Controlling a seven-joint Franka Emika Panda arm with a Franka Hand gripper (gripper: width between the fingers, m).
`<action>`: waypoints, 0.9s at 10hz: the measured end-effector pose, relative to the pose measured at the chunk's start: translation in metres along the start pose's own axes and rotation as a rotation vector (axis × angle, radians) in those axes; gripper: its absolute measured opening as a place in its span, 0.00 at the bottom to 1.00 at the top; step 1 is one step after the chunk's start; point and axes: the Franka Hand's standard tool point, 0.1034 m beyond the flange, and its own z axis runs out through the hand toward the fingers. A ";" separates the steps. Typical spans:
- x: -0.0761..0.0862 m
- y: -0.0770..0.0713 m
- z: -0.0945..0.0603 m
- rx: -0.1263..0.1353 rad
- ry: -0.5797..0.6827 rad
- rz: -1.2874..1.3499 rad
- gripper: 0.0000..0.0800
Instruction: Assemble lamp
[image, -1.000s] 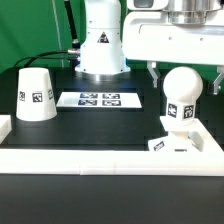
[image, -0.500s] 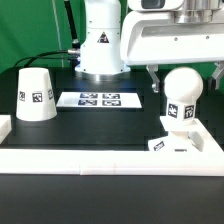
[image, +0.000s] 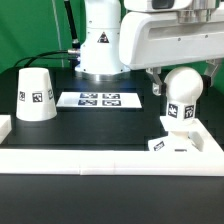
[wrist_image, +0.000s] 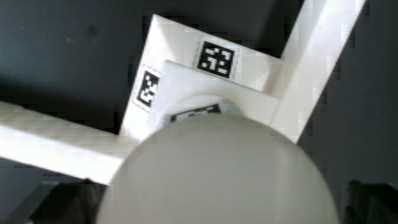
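The ball-shaped bulb (image: 183, 92) stands upright on its neck in the blocky base (image: 172, 146) at the exterior view's right, against the border rail's corner. My gripper (image: 184, 76) hangs over the bulb, open, with a dark finger (image: 155, 80) on each side of the ball and apart from it. In the wrist view the bulb (wrist_image: 217, 170) fills the middle, the tagged base (wrist_image: 210, 62) lies beyond it, and my gripper (wrist_image: 217, 205) shows as dark fingertips (wrist_image: 68, 205) at either edge. The cone shade (image: 34, 94) stands alone at the exterior view's left.
The marker board (image: 99, 99) lies flat mid-table behind. The long white border rail (image: 90, 160) runs along the front and turns up both sides. The arm's white base (image: 100, 40) stands at the back.
The gripper's hand has turned in place. The bulb, base and shade have not moved.
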 end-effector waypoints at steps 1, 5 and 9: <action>0.001 -0.001 -0.001 0.000 0.002 -0.048 0.87; 0.003 -0.001 0.000 -0.020 -0.004 -0.371 0.87; 0.002 0.002 0.000 -0.040 -0.021 -0.636 0.87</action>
